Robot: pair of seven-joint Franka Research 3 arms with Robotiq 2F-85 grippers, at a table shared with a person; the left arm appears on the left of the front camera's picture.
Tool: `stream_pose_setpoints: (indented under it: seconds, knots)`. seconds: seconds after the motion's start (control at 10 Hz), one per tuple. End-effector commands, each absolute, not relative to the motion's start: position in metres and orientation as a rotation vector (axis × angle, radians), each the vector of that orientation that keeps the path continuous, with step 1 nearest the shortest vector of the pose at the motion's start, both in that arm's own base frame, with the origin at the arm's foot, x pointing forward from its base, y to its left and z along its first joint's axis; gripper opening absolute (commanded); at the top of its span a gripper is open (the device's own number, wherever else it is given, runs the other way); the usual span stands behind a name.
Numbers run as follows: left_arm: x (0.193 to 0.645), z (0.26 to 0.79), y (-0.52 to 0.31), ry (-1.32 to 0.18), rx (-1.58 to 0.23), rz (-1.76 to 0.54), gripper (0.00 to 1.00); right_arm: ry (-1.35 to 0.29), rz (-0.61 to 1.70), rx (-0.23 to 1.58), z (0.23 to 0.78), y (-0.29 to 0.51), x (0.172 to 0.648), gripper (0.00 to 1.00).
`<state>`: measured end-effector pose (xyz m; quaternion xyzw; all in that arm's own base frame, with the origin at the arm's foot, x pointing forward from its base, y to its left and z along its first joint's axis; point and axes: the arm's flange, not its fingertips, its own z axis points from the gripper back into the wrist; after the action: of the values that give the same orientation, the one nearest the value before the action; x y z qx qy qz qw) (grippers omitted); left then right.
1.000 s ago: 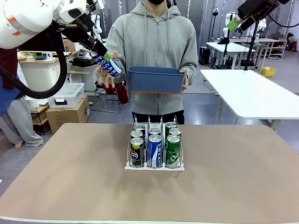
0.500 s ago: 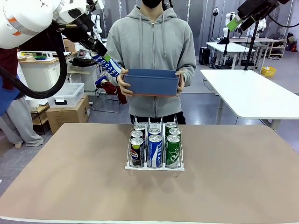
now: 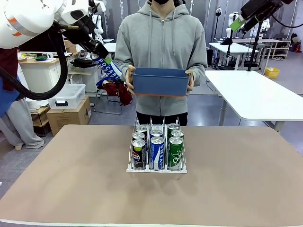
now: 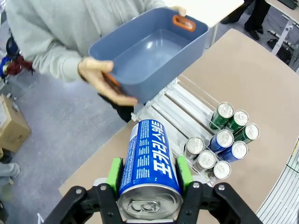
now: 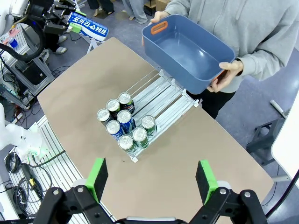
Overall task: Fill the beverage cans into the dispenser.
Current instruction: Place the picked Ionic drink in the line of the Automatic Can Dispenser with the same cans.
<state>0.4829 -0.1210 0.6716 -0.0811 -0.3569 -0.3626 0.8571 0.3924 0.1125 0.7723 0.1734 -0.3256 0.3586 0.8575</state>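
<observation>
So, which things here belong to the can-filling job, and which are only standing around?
Belonging to the job:
- blue-and-white can, held by the left gripper
- dispenser on the table
- eight cans standing in it

Only around:
- empty blue bin in the person's hands
- white table behind
- cardboard box on the floor

The dispenser point(image 3: 156, 166) stands on the bench point(image 3: 71, 189), near the middle and toward the far side. Eight cans point(image 3: 156, 150) sit in its three lanes at the robot-side end: three in the left lane, two in the middle, three in the right. The far ends of the lanes hold nothing. Behind the bench stands a person holding a bin point(image 3: 160, 81) in both hands, above and beyond the dispenser. The left gripper point(image 3: 105, 60), left of the bin and high above the bench, clamps one can point(image 3: 108, 69) between its jaws. The right gripper point(image 5: 152, 177) hangs high over the bench.
</observation>
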Motion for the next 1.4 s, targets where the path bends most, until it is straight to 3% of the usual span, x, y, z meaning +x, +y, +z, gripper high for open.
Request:
stream_pose_setpoints:
  seconds: [0.0,0.5,0.8,1.3]
  knots:
    - [0.464,0.678,-0.132,-0.661,-0.134,-0.677,0.57,-0.680,0.751,0.358,0.772,0.113,0.393,1.00]
    - [0.375,0.655,-0.146,-0.552,-0.045,-0.595,0.57,-0.680,0.751,0.358,0.772,0.113,0.393,1.00]
    - [0.342,0.634,-0.162,-0.510,-0.090,-0.651,0.57,-0.680,0.751,0.358,0.772,0.113,0.393,1.00]
    - [0.354,0.636,-0.160,-0.509,-0.069,-0.640,0.57,-0.680,0.751,0.358,0.772,0.113,0.393,1.00]
